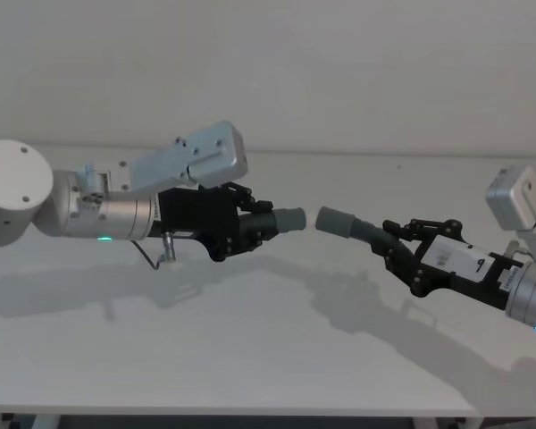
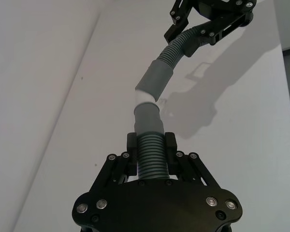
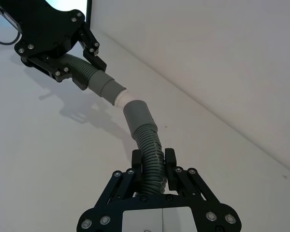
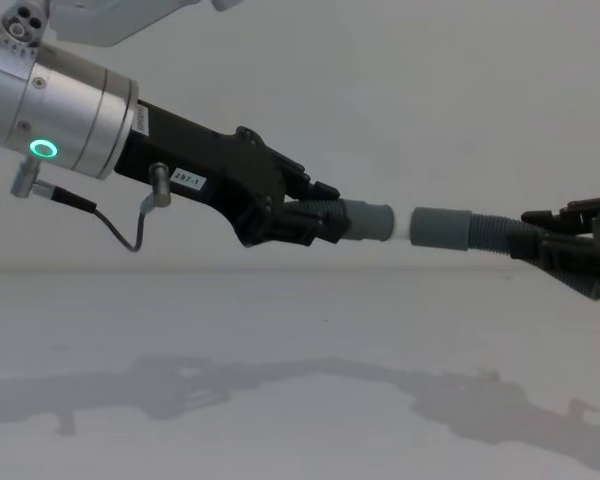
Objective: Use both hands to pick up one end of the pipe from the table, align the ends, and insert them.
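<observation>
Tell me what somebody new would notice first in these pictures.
Two grey hose pieces held in the air above the white table, cuff ends facing across a small gap. The left gripper is shut on the left hose piece; the right gripper is shut on the right hose piece. In the chest view both pieces hang well above the surface.

left pipe (image 1: 281, 221) | right pipe (image 1: 348, 225) | ends apart, above table (image 1: 250, 349)
</observation>
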